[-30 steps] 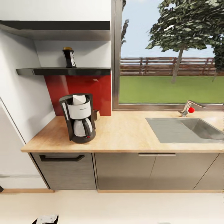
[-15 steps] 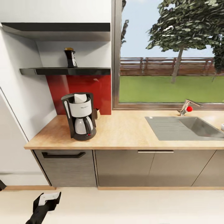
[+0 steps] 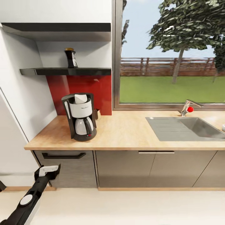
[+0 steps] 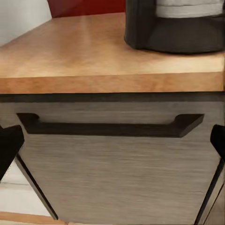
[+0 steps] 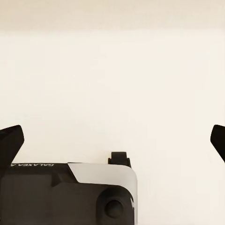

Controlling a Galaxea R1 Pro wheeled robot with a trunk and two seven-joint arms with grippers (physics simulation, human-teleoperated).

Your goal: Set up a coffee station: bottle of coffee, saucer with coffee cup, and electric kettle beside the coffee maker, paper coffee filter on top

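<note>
The coffee maker (image 3: 79, 118) stands at the left end of the kitchen countertop (image 3: 125, 132), with the paper coffee filter (image 3: 80, 98) lying in its open top. Above it, the bottle of coffee (image 3: 71, 58) stands on the kitchen shelf (image 3: 65, 71). My left gripper (image 3: 52, 171) is open, low in front of the grey drawer under the coffee maker. In the left wrist view its gripper (image 4: 112, 145) faces the drawer handle (image 4: 110, 125), with the coffee maker's base (image 4: 178, 33) above. My right gripper (image 5: 112, 140) is open over bare floor. The saucer, coffee cup and electric kettle are out of view.
A steel sink (image 3: 187, 128) with a faucet (image 3: 187, 108) is inset at the counter's right. A small dark object (image 3: 97, 114) stands behind the coffee maker against the red backsplash. Something white (image 3: 223, 127) is cut off at the right edge. A white wall closes the left side.
My left arm has risen from the bottom left edge up to the drawer front. The camera shifted slightly a second ago and has held still since.
</note>
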